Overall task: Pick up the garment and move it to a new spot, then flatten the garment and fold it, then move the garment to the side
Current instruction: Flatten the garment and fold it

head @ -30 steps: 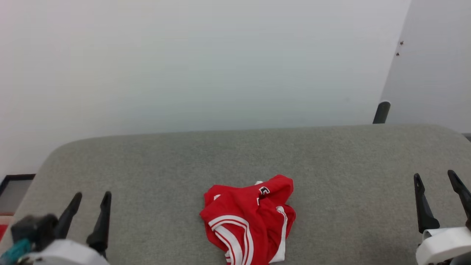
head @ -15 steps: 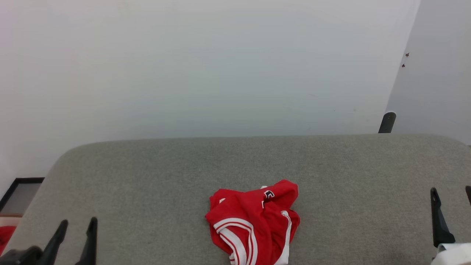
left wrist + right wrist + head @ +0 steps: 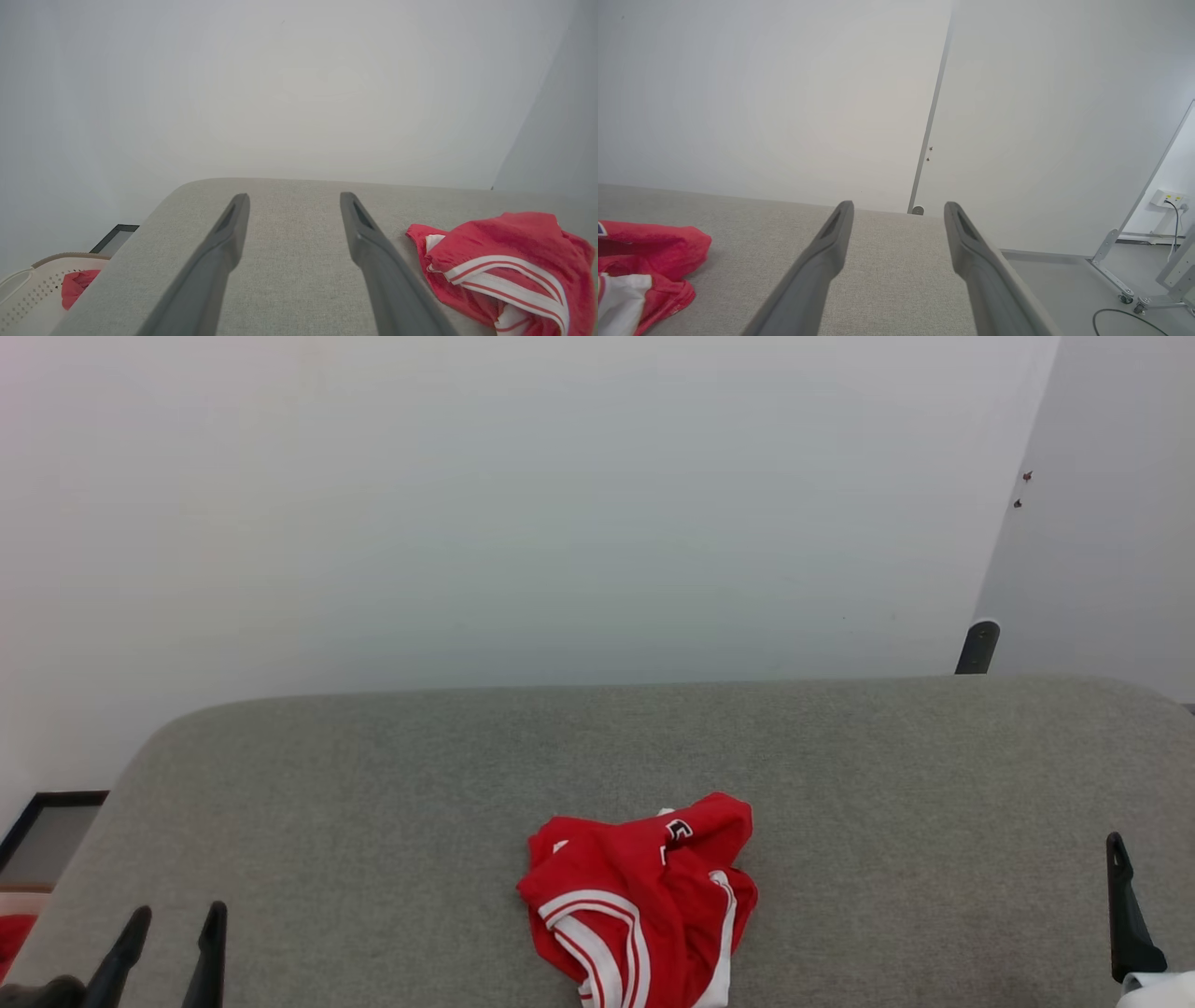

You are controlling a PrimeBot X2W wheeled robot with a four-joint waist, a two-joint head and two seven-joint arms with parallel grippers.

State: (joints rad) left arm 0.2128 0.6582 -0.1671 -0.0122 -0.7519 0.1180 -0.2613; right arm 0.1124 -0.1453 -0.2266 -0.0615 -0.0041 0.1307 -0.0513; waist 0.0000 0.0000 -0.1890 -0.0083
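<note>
I see the garment (image 3: 639,905) lying crumpled at the near middle of the grey counter (image 3: 840,756), with nothing touching it. My left gripper (image 3: 179,909) sits well off to its left and my right gripper (image 3: 899,205) well off to its right, both spread wide and empty.

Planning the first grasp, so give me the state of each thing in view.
garment: crumpled heap on the table, ungrasped
left pincer: open, empty, apart from the garment
right pincer: open, empty, apart from the garment
basket: holds a red cloth lump
</note>
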